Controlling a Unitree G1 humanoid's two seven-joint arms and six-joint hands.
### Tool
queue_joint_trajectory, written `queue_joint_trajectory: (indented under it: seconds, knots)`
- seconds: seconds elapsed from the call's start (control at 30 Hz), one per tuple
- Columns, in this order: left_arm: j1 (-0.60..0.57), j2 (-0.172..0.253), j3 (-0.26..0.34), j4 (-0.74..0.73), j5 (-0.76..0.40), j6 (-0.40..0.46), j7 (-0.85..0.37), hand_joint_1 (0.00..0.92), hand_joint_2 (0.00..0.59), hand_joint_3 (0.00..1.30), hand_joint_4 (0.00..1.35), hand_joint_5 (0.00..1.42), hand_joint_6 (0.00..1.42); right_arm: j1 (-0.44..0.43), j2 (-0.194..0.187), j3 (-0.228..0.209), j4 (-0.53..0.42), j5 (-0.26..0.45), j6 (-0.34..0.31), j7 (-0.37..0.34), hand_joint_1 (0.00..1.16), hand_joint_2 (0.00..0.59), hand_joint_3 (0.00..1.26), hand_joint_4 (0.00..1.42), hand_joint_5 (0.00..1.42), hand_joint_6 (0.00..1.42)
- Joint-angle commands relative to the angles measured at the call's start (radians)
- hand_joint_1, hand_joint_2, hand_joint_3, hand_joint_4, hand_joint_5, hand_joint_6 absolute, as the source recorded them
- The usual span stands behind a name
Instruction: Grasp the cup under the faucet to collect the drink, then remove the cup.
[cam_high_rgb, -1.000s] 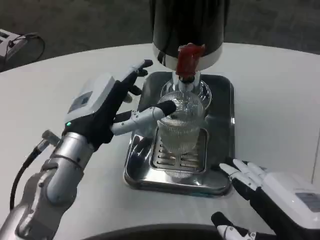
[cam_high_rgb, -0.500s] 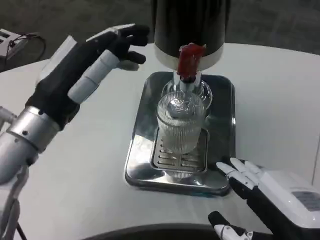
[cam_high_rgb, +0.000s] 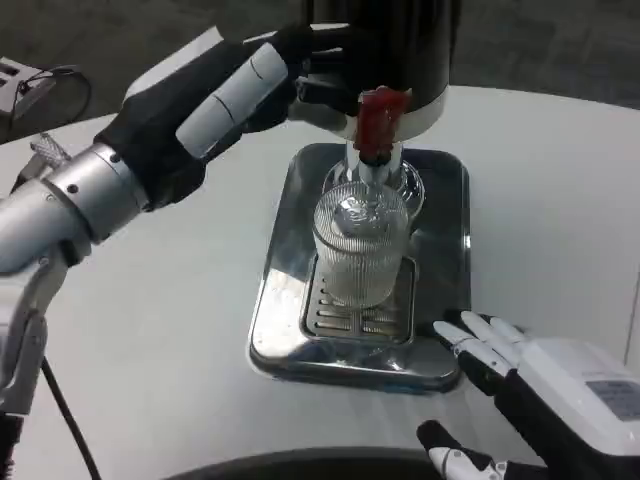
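Observation:
A clear ribbed cup (cam_high_rgb: 361, 250) stands upright on the grate of a steel drip tray (cam_high_rgb: 443, 195), directly below the faucet with its red lever (cam_high_rgb: 378, 120) on the black dispenser (cam_high_rgb: 385, 45). My left hand (cam_high_rgb: 235, 85) is raised above the table at the dispenser's left side, fingers reaching toward the black body just left of the red lever; nothing is held in it. My right hand (cam_high_rgb: 545, 385) lies low at the tray's front right corner, fingers apart and empty.
The white table (cam_high_rgb: 150, 320) runs round the tray. A small grey device with a cable (cam_high_rgb: 25, 85) sits at the far left edge. A dark curved edge (cam_high_rgb: 290, 465) shows at the bottom of the picture.
My left hand let go of the cup's side, rose and swung right toward the dispenser and its red lever. The cup stayed put. My right hand barely moved.

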Motion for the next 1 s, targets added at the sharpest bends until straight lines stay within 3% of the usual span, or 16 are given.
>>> queue_joint_trajectory:
  seconds: [0.03, 0.6, 1.0]
  knots:
    - [-0.069, -0.027, -0.031, 0.085, 0.029, -0.021, -0.022, 0.0, 0.107, 0.25, 0.2, 0.31, 0.3, 0.02, 0.001, -0.001, -0.026, 0.001, -0.003, 0.003, 0.33, 0.478, 0.09, 0.0, 0.0, 0.0]
    - [-0.161, -0.113, -0.104, 0.221, 0.104, -0.098, -0.068, 0.0, 0.106, 0.27, 0.22, 0.33, 0.33, 0.041, 0.004, -0.008, -0.037, 0.009, -0.001, -0.001, 0.33, 0.478, 0.09, 0.0, 0.0, 0.0]
    - [-0.145, -0.124, -0.196, 0.308, 0.198, -0.211, -0.092, 0.0, 0.107, 0.26, 0.21, 0.32, 0.31, 0.062, 0.005, -0.031, -0.047, 0.024, 0.001, -0.003, 0.33, 0.472, 0.09, 0.0, 0.0, 0.0]
